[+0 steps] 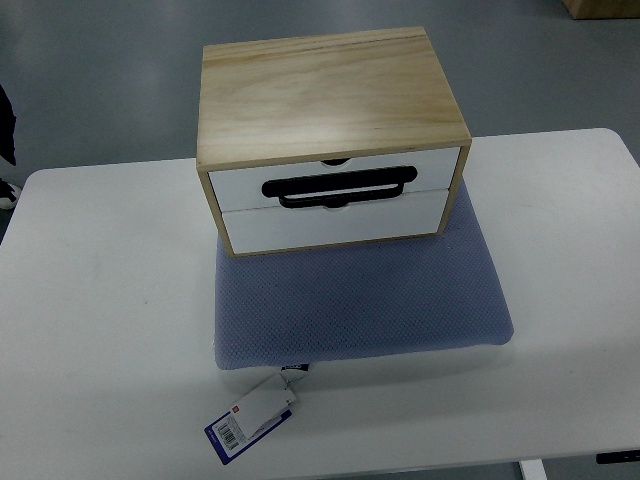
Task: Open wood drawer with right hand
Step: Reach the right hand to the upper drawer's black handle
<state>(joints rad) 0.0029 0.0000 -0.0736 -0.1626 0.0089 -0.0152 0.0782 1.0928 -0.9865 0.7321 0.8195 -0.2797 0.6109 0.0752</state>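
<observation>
A small wooden drawer box [325, 95] stands on a blue-grey mat [360, 295] in the middle of the white table [100, 300]. Its front shows two white drawers, one above the other. The upper drawer [240, 187] carries a black bar handle [340, 186]; the lower drawer [330, 225] has only a small notch at its top edge. Both drawers sit flush with the wooden frame. Neither robot hand shows anywhere in the top view.
A white and blue price tag [250, 418] hangs from the mat's front edge onto the table. The table's far edge runs just behind the box, with grey floor [100, 80] beyond. A dark object [6, 125] shows at the left edge.
</observation>
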